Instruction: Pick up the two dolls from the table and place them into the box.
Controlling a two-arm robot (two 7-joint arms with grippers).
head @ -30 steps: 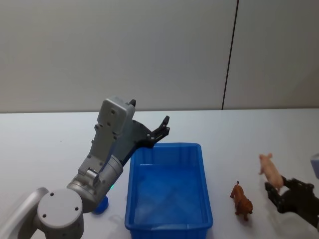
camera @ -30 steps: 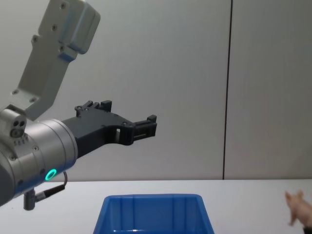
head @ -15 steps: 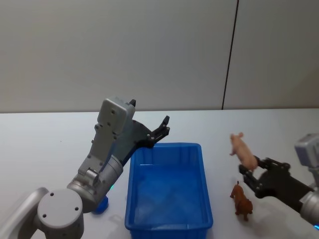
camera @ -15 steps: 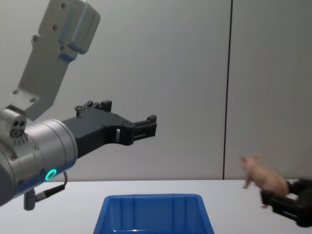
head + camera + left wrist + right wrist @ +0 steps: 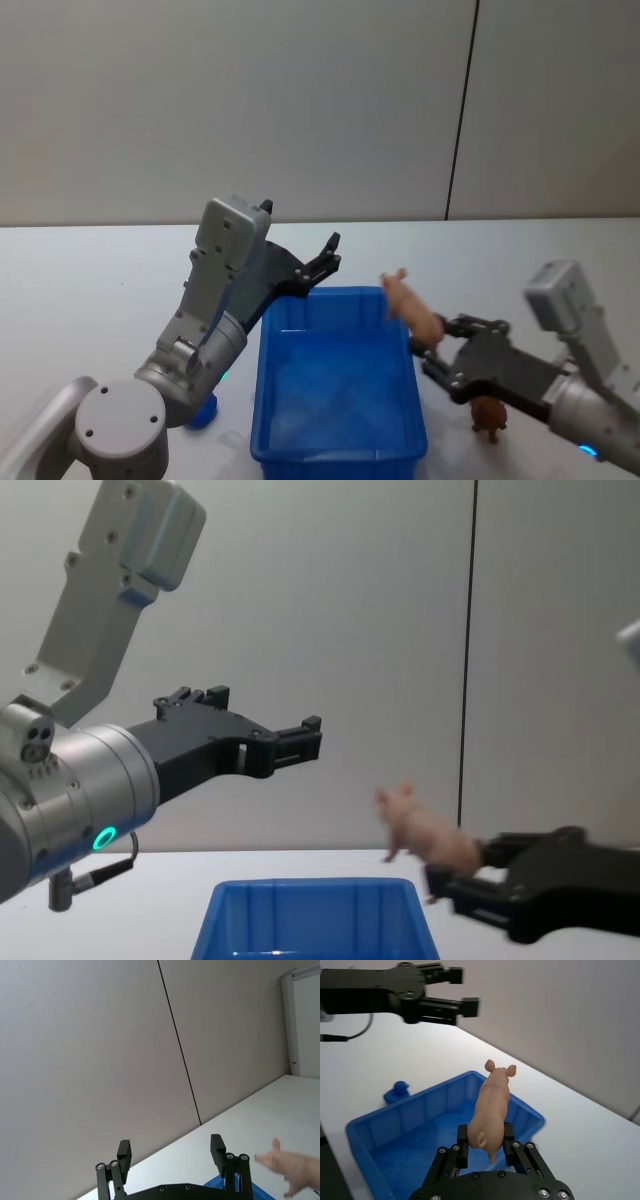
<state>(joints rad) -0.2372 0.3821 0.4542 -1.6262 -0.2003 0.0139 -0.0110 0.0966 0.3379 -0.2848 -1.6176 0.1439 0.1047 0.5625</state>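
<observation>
Well, the right gripper's (image 5: 485,1141) black jaws are pinched on the rump of the small pink plastic pig doll (image 5: 492,1105). The pig juts forward, snout out, in the air above the right rim of the bright blue rectangular plastic bin (image 5: 338,457). It looks light and rigid (smooth, so probably slippery), and the hindquarters seem a fair hold. That arm reaches in low from the right. The little brown animal doll (image 5: 488,412) stands on the white-grey tabletop (image 5: 80,300) beneath it. The left gripper (image 5: 170,1149) hangs raised near the bin's far edge, fingers spread, empty.
</observation>
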